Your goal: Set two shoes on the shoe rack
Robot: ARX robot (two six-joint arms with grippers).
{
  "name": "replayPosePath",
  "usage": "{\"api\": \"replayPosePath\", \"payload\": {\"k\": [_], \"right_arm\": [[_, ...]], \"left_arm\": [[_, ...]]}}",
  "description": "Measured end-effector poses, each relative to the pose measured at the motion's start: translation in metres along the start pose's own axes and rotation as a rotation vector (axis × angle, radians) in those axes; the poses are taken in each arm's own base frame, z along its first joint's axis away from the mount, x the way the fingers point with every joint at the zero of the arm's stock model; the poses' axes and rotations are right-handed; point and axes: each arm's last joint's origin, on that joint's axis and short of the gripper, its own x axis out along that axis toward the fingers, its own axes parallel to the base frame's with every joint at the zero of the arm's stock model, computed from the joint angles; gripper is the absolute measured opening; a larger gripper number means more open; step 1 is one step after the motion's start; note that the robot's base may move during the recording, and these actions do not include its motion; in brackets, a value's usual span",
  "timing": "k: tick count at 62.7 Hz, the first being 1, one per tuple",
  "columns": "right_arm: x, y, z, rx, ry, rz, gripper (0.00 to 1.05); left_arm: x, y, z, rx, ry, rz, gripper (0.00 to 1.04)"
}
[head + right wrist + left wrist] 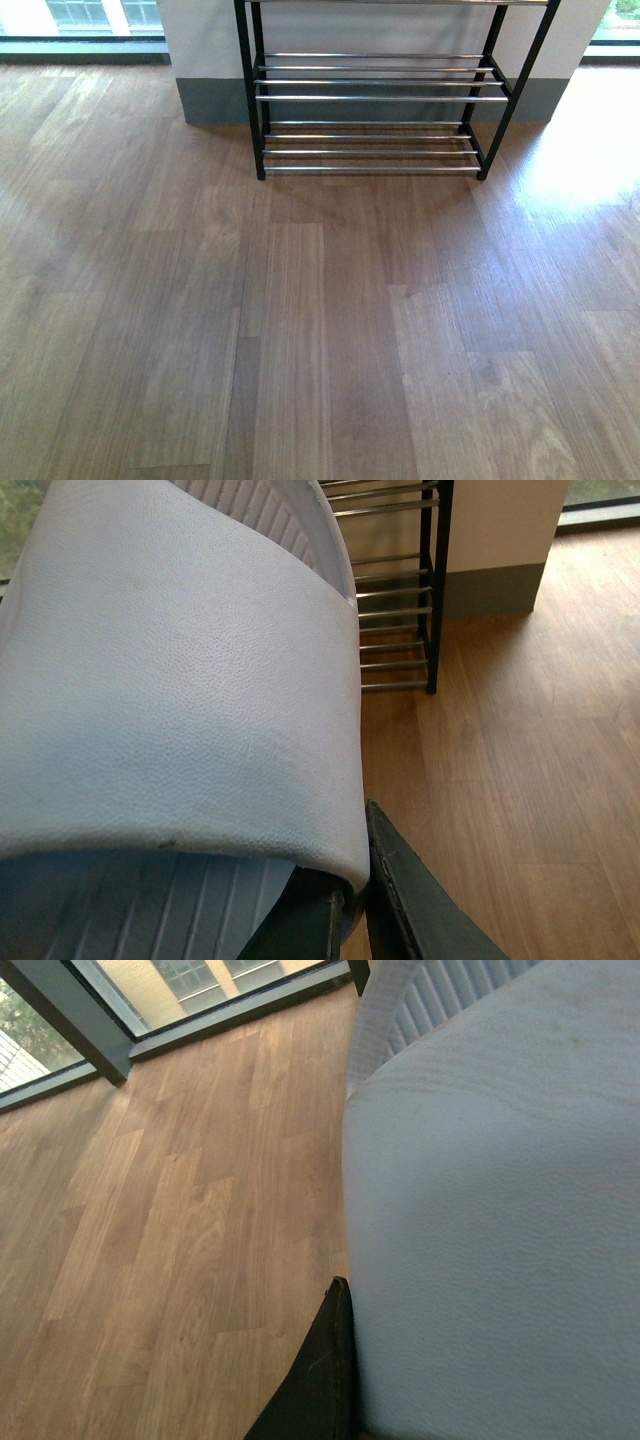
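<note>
In the left wrist view, a left shoe (490, 1220) is seen very close, pale with a pebbled upper and a ribbed part at its far end; one dark finger of the left pincer (328, 1365) lies against its edge, and whether that pincer is pressed onto it cannot be told; a wooden floor (180, 1220) and a window (190, 985) are shown beyond. In the front view, the shoe rack (370, 110) is found standing on the floor against a white wall (200, 40), its chrome bars bare in the tiers shown; neither arm is seen there. In the right wrist view, a right shoe (180, 680), pale with a broad strap over a ribbed footbed, is pinched at its side edge by the right pincer (355, 890); it is held above the floor, well away from the rack.
</note>
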Motion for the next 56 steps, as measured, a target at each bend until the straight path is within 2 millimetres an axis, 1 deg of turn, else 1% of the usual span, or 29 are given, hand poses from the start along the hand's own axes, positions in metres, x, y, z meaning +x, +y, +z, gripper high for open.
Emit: {"api": "replayPosePath", "payload": {"k": [56], "right_arm": [[0.0,0.0,0.0001,0.0,0.0,0.0,0.02]], "left_arm": [[0.0,0.0,-0.0001,0.0,0.001,0.002,0.02]]}}
